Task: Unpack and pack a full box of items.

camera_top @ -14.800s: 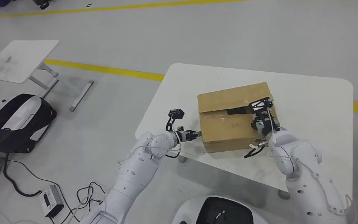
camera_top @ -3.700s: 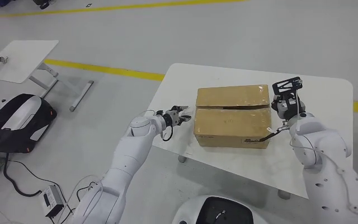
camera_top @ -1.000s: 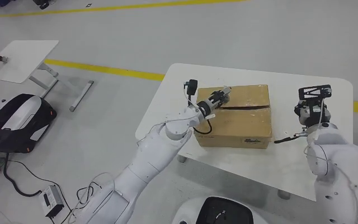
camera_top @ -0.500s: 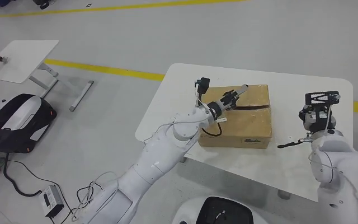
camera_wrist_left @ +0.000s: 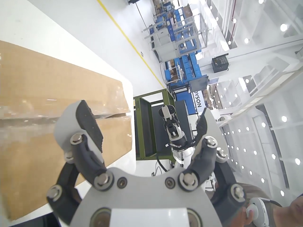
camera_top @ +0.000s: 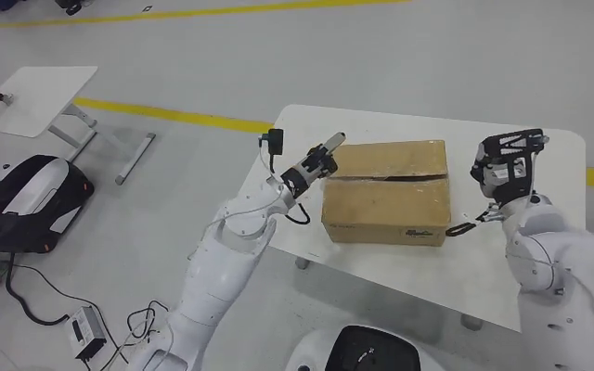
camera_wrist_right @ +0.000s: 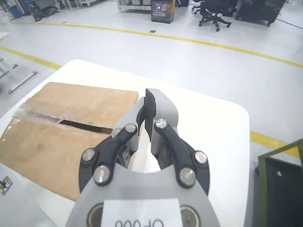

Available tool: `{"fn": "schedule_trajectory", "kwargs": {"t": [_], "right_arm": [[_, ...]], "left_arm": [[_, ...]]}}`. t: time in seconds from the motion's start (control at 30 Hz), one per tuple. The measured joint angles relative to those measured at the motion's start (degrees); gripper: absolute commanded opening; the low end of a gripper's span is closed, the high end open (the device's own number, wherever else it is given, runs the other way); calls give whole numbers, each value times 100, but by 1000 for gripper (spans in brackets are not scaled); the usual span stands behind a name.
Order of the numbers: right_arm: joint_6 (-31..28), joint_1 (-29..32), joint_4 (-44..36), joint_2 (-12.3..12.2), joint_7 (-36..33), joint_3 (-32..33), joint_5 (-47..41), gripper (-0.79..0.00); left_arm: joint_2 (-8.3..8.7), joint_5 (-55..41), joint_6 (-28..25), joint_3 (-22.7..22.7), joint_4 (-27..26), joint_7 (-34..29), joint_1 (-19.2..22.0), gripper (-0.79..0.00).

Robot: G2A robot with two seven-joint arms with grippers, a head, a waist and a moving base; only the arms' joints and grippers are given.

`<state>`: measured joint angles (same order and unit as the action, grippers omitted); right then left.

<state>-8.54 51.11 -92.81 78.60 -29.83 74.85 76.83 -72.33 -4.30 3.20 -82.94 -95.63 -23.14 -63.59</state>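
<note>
Box (camera_top: 385,199) sits mid-worktop (camera_top: 548,278), long side running left-right, flaps down. The top seam is covered in clear tape (camera_wrist_right: 35,115), crumpled toward the left end. Right wrist view gives the detail: a dark slit (camera_wrist_right: 85,125) stands open in the seam toward the box's right end. Top view reduces that to a thin dark line but adds a small label (camera_top: 422,234) on the near face, right of middle.

My left fingers (camera_top: 329,146) are at the box's far-left top corner per the top view. Can't tell from it whether they touch the cardboard. Left wrist view settles the state: spread wide apart, holding nothing. One pad (camera_wrist_left: 91,124) sits in front of the box top at the seam, the other in front of the room behind. That view looks along the taped seam to the box's right end.

My right fingers (camera_wrist_right: 150,106) are pressed together pad to pad, gripping nothing. Right wrist view has them over bare worktop, right of the box and apart from it, aimed past its right end toward the worktop's far side. Top view agrees: well right of the box, above the worktop's right part.

Further out:
- A green rack (camera_wrist_right: 281,185) stands just off the worktop's right edge.
- A yellow floor line (camera_top: 167,114) runs past the far side.
- A small white table (camera_top: 42,93) is far off to the left.
</note>
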Motion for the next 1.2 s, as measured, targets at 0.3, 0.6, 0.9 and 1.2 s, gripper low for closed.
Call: {"fn": "schedule_trajectory", "kwargs": {"t": [0.3,0.6,0.9,1.2], "right_arm": [[-490,-798,1040,184,270,-985,-352,-785],[-936,-1362,1998,380,694,-1849,-240,-785],[-899,-1391,2094,393,728,-1871,-276,-785],[-1163,-1409,2086,559,1150,-2401,-506,-785]], "left_arm": [[77,250,-176,-624,27,507,-625,-172],[94,-215,-68,-1013,202,727,-805,0],[94,-209,-69,-1010,200,725,-804,0],[94,-209,-69,-1010,200,725,-804,0]]}}
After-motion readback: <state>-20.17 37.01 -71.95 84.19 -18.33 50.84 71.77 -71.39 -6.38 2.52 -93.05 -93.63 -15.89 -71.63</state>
